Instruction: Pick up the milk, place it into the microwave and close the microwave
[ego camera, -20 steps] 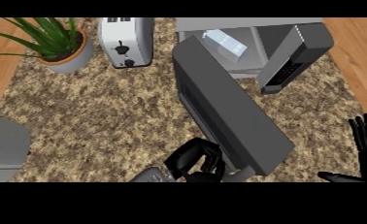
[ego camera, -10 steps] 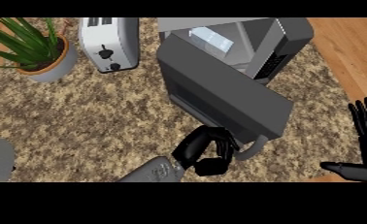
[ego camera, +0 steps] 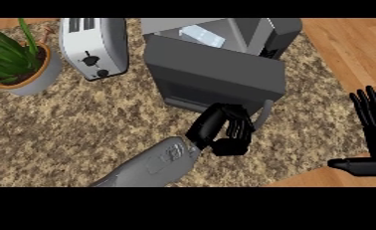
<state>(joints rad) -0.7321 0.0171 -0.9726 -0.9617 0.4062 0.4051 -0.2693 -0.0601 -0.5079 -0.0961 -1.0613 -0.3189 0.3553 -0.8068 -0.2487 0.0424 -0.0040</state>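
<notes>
The grey microwave (ego camera: 257,32) stands at the back of the counter. Its dark door (ego camera: 213,74) is swung most of the way toward the opening, with a narrow gap left at the top. Through that gap the pale blue and white milk carton (ego camera: 202,35) shows inside the cavity. My left hand (ego camera: 220,129) sits just below the door's lower edge, next to the door handle (ego camera: 263,112); its fingers are curled and hold nothing. My right hand (ego camera: 363,124) rests open at the right edge, fingers up.
A white toaster (ego camera: 92,45) stands left of the microwave. A potted green plant (ego camera: 22,64) sits at the far left. The speckled counter (ego camera: 88,119) ends at a wooden floor (ego camera: 337,50) on the right.
The microwave door has swung further toward shut, and my left hand has followed it up and to the right. The view has shifted, so toaster and plant sit further left.
</notes>
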